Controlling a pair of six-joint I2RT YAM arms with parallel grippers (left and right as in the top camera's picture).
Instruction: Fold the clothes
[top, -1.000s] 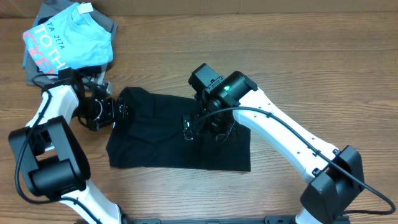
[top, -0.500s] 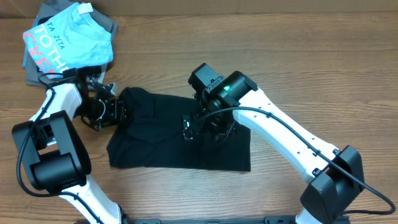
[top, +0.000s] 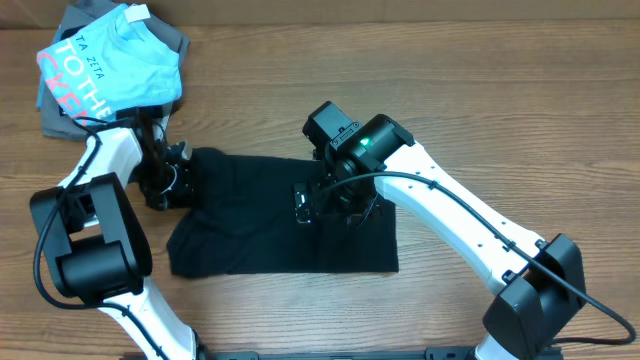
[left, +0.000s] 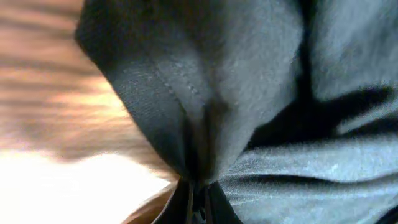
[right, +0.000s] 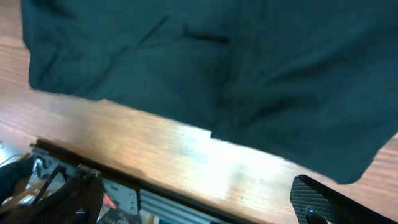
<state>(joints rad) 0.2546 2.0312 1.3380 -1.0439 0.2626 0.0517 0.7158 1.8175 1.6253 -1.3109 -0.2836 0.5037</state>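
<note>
Wooden table (top: 480, 90) was covered centrally by the black shirt (top: 260, 225), its left edge pinched in the left gripper (top: 182, 180); the right gripper (top: 335, 205) was held wide over it. Lifting before carrying across was judged best.

Right arm (top: 450, 215): rounded white link shells joined by black joint housings, ending in a black base block (top: 530, 300). A green indicator lamp (top: 362, 141) is lit on the black wrist housing. A thin black cable (top: 420, 178) runs exposed along the white link, and a row of small dark dots (top: 490, 255) marks the link's side. Left arm (top: 100, 160): matching white shells, a large black cylindrical housing (top: 85, 245) and a looped black cable (top: 38, 262). The right arm's fingers (right: 320, 199) are matt black and finely textured.
</note>
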